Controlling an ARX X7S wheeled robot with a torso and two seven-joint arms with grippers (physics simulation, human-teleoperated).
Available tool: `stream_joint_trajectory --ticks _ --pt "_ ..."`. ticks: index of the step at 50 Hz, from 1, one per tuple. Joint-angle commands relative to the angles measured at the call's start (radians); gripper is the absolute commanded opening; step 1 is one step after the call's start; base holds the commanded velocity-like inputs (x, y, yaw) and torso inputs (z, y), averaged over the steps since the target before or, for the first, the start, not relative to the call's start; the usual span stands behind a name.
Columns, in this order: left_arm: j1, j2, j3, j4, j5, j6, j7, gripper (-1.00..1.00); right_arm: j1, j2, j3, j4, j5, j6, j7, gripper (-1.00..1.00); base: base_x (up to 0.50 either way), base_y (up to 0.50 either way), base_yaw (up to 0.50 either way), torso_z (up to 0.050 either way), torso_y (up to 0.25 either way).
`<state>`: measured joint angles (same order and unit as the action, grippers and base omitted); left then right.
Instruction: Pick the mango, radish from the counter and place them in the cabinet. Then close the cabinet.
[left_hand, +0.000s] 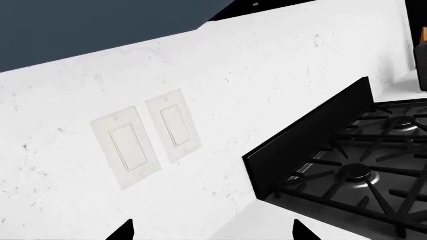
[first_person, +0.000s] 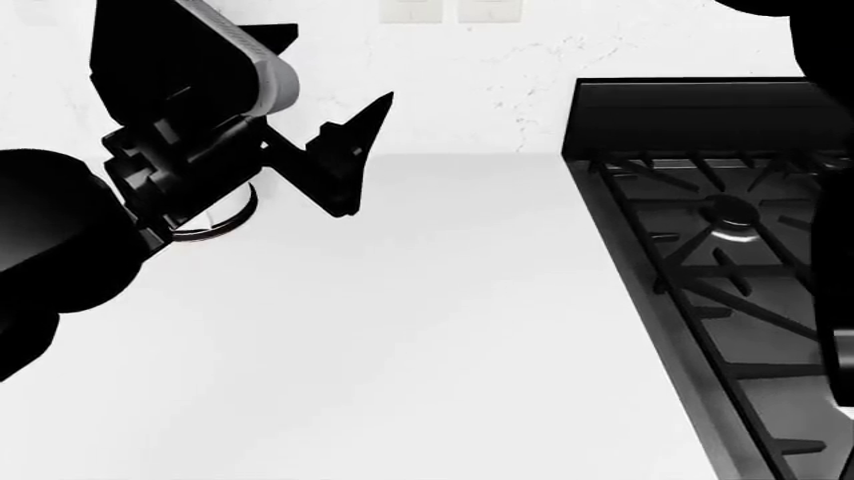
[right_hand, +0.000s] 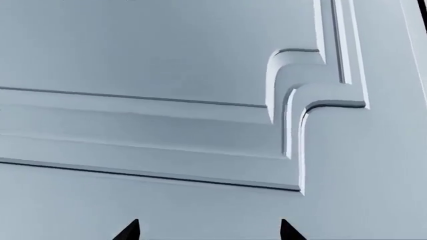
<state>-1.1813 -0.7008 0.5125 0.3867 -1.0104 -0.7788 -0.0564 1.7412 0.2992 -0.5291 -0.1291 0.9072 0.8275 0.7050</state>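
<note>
Mango and radish appear in none of the three views, so their location cannot be told. The left gripper (first_person: 350, 155) hangs above the broad, plain white smooth counter (first_person: 400, 340) with its two black pointed fingers (first_person: 363, 122) spread apart and nothing between them; in the left wrist view only the two fingertips (left_hand: 123, 231) show, well separated. Partly hidden behind the left arm is a white object on a round black base, standing on the counter; what it is cannot be told. Beyond the gripper rises the white speckled wall (left_hand: 267, 65), carrying two pale rectangular rocker switches (left_hand: 148, 136) side by side. To the right of the counter, touching its edge, sits the black gas stove (first_person: 727, 260) with cast grates and a round burner (left_hand: 353, 173). The right gripper (right_hand: 208, 231) shows only two dark fingertips, set apart and empty, facing a pale grey-blue moulded cabinet panel (right_hand: 167, 75) close up.
</note>
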Motion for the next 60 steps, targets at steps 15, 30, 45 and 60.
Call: stream_joint_trajectory --ticks 15,30,45,60 --pt "0.007 -0.002 0.003 -0.003 0.003 0.009 0.0 1.0 0.004 0.044 -0.056 -0.127 0.268 0.012 -0.003 1.0 0.0 0.0 0.0 0.0 0.0" --pt "-0.012 -0.002 -0.003 -0.011 0.001 0.004 -0.007 1.0 0.008 0.124 0.044 -0.328 0.465 0.059 0.116 1.0 0.0 0.0 0.0 0.0 0.0" --pt "-0.066 0.007 -0.012 -0.033 0.002 -0.008 -0.012 1.0 -0.069 0.291 0.157 -0.488 0.631 0.054 0.196 1.0 0.0 0.0 0.0 0.0 0.0" --pt "-0.127 0.021 -0.028 -0.062 -0.005 -0.025 -0.028 1.0 -0.502 0.517 0.33 -0.757 0.542 -0.072 0.028 1.0 0.0 0.0 0.0 0.0 0.0"
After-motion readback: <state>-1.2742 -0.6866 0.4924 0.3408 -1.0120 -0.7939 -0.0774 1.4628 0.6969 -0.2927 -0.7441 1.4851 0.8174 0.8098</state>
